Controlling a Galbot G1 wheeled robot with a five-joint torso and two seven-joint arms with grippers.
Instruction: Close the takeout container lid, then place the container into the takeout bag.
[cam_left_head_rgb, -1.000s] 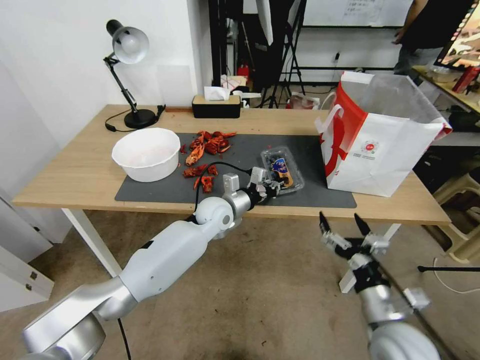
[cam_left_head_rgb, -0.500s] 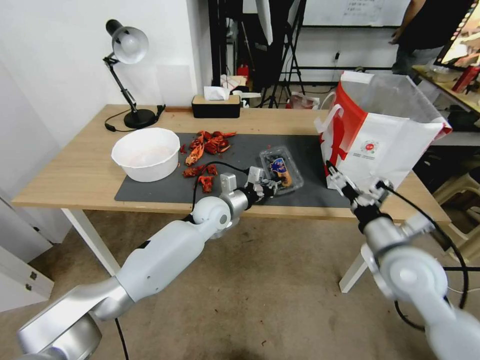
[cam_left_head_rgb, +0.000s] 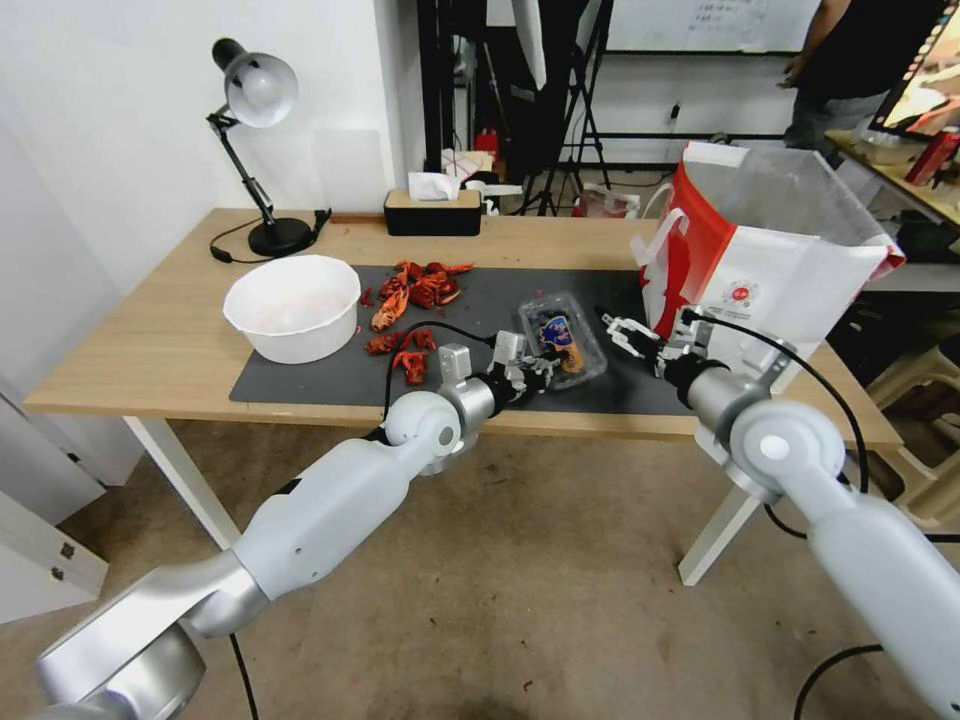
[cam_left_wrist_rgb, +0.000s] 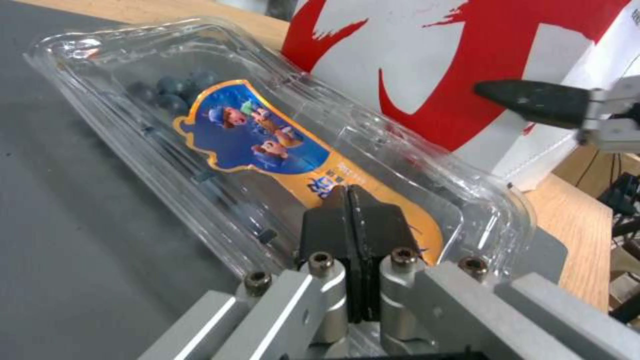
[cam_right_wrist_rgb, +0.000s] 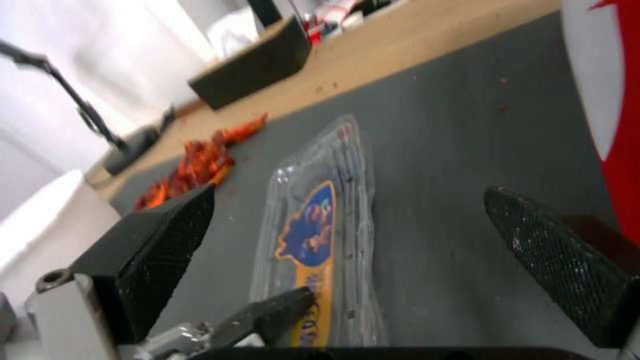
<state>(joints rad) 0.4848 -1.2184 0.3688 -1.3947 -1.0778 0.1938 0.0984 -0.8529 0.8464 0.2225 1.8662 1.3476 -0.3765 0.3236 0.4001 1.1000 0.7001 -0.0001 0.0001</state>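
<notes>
The container (cam_left_head_rgb: 563, 338) lies on the dark mat (cam_left_head_rgb: 480, 300), a clear clamshell with blueberries. Its lid (cam_left_wrist_rgb: 220, 115), with a blue and orange label, lies down flat on top. My left gripper (cam_left_head_rgb: 535, 368) is shut, with its black fingertips (cam_left_wrist_rgb: 333, 225) pressed together on the near end of the lid. Just right of the container, my right gripper (cam_left_head_rgb: 625, 335) hovers open in front of the takeout bag (cam_left_head_rgb: 770, 290). In the right wrist view its wide-apart pads (cam_right_wrist_rgb: 160, 235) frame the container (cam_right_wrist_rgb: 320, 225). The bag stands upright and open at the mat's right end.
A white bowl (cam_left_head_rgb: 293, 305) and red crayfish shells (cam_left_head_rgb: 410, 300) lie on the mat's left half. A black lamp (cam_left_head_rgb: 262, 160) and tissue box (cam_left_head_rgb: 432, 210) stand at the back of the wooden table (cam_left_head_rgb: 150, 350).
My right arm has moved forward from in front of the table's front edge to just right of the container, its gripper still open. The left gripper has stayed on the lid.
</notes>
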